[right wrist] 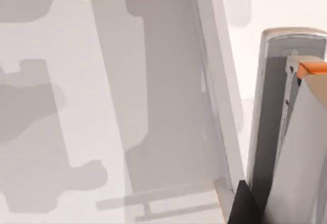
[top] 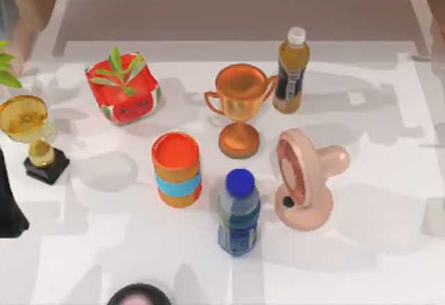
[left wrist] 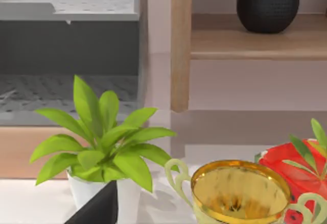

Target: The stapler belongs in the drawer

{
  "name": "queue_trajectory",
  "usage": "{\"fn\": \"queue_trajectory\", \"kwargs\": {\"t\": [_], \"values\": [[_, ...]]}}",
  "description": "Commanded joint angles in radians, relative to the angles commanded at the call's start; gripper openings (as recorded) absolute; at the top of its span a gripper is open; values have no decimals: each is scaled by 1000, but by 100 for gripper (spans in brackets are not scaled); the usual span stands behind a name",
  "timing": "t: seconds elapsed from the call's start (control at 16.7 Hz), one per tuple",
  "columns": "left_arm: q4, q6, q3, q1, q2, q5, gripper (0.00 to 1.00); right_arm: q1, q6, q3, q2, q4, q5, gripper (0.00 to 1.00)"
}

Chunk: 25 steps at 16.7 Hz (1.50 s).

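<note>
The stapler sits right up against the right gripper in the right wrist view. It is a white bar with a pale grey side and an orange bit at its far end, over the white table. I cannot tell how the jaws stand or whether they grip it. From above, a pale blur at the table's right edge may be the same bar.

The left gripper hangs at the table's left side, just beside a white pot holding a leafy green plant. Its jaws cannot be made out either.

The gold trophy has a bare bowl. The red pot holds a green sprig. The orange can stands open-topped beside the blue-capped bottle, near the copper trophy, the pink fan and the white-capped bottle. Behind the plant is a grey compartment with a dotted floor and nothing visible in it.
</note>
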Motion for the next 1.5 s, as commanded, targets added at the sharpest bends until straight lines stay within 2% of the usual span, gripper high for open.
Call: {"fn": "queue_trajectory", "kwargs": {"t": [0.36,0.66,1.14,1.5], "values": [[0,0,0,0,0,0,100,-161,-256,264,273,-65,5,0],[0,0,0,0,0,0,100,-191,-391,376,479,-139,24,0],[0,0,0,0,0,0,100,-187,-405,386,514,-158,30,0],[0,0,0,0,0,0,100,-187,-359,465,325,-159,68,0]]}}
